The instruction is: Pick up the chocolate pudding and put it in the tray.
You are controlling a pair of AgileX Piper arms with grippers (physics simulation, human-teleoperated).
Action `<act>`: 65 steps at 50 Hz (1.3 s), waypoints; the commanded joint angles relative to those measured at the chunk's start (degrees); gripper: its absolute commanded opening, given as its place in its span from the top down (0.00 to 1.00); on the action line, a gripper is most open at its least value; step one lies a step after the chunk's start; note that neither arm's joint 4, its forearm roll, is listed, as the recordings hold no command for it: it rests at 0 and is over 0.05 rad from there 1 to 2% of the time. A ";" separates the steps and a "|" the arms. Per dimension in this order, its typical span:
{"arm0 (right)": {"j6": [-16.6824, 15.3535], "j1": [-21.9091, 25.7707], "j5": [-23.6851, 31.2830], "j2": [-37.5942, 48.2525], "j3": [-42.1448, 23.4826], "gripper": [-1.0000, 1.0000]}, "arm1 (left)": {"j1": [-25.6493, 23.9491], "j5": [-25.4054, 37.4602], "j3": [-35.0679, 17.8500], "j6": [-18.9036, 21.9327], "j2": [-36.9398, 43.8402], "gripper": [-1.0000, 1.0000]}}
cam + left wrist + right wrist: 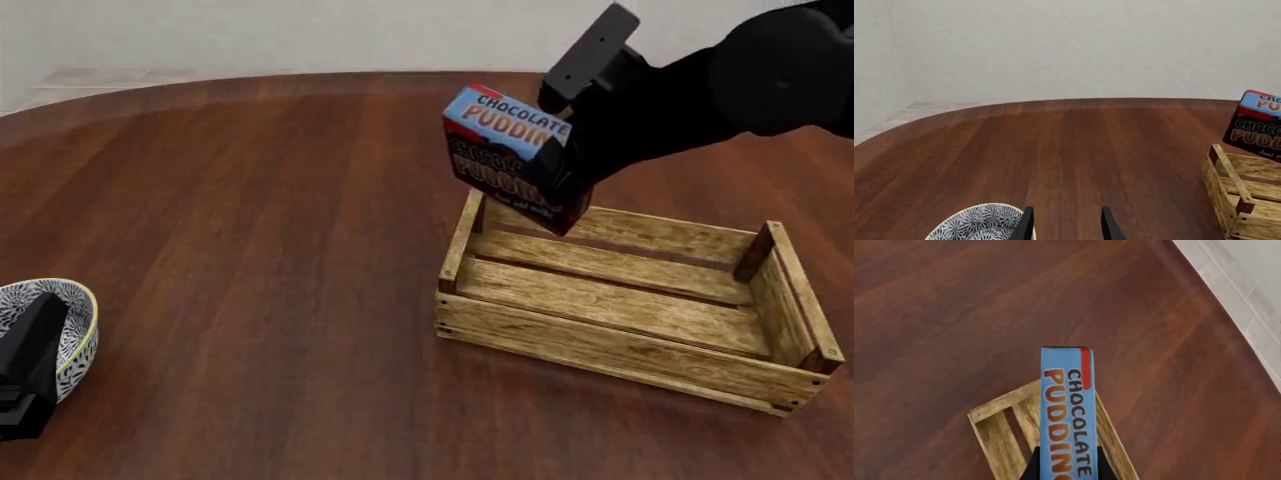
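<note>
The chocolate pudding (505, 150) is a small carton with a blue top and dark brown front. It hangs tilted in the air over the far left corner of the tray (601, 345), a light wooden slatted crate. My right gripper (571, 165) is shut on it; in the right wrist view the carton's blue edge (1066, 410) stands between the fingers, with the tray's end wall (997, 437) below. My left gripper (1066, 227) is open and empty at the near left of the table, far from the tray. Its view catches the pudding (1257, 125) and a tray corner (1244, 202).
A white patterned bowl (74, 300) sits at the near left, right beside the left gripper; its rim (977, 220) shows next to one finger. The brown wooden table (267, 200) curves away to a pale wall at the back.
</note>
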 commanded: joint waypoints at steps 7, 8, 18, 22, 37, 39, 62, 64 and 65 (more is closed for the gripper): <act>1.53 -2.28 -1.42 -2.24 3.85 1.00 | 0.00 0.00 0.00 0.00 0.01 0.00; 1.54 -2.30 -1.55 -2.29 4.11 1.00 | -0.01 0.00 0.00 0.00 0.01 0.00; 2.40 -2.68 -2.97 -3.03 6.91 1.00 | 0.01 0.00 0.00 0.01 0.00 0.00; 2.65 -2.98 -3.72 -3.15 8.14 1.00 | -0.01 0.00 0.00 0.00 0.02 0.00; 2.88 -4.07 -4.45 -3.59 10.57 1.00 | 0.01 0.00 0.00 -0.01 0.00 0.00; 3.01 -4.18 -5.04 -3.50 11.49 1.00 | 0.00 0.00 0.00 -0.01 0.00 0.00; 4.51 -3.84 -8.07 -2.73 14.32 1.00 | 0.00 0.00 0.00 0.00 0.01 0.00; 4.78 -3.81 -8.57 -2.49 14.58 1.00 | 0.00 0.00 0.00 0.01 0.00 0.00; 4.87 -3.74 -8.82 -2.41 14.72 1.00 | -0.01 0.00 0.00 -0.01 0.01 0.00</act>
